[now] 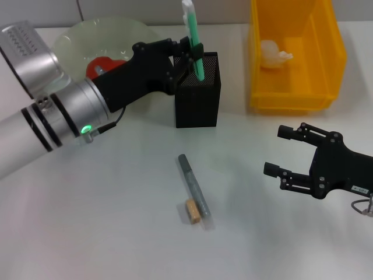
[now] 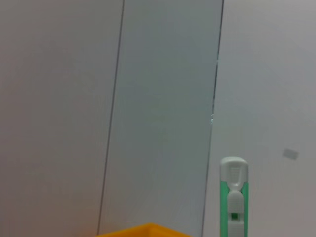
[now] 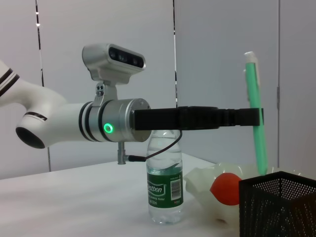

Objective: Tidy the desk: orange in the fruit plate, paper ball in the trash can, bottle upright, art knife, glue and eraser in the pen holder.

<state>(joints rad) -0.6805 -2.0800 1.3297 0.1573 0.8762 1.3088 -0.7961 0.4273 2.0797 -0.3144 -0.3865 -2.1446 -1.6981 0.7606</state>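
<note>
- Nearest the head camera, the eraser (image 1: 192, 210) and glue stick (image 1: 194, 190) are seen touching on the bench (image 1: 116, 233), outside the pen holder (image 1: 197, 90).
- Left end effector (image 1: 195, 55) is closed on the green art knife (image 1: 193, 38), held tilted with its tip at the holder's mouth; an early release risks the knife tipping out.
- Right end effector (image 1: 278, 153) hovers spread and empty nearby.
</note>
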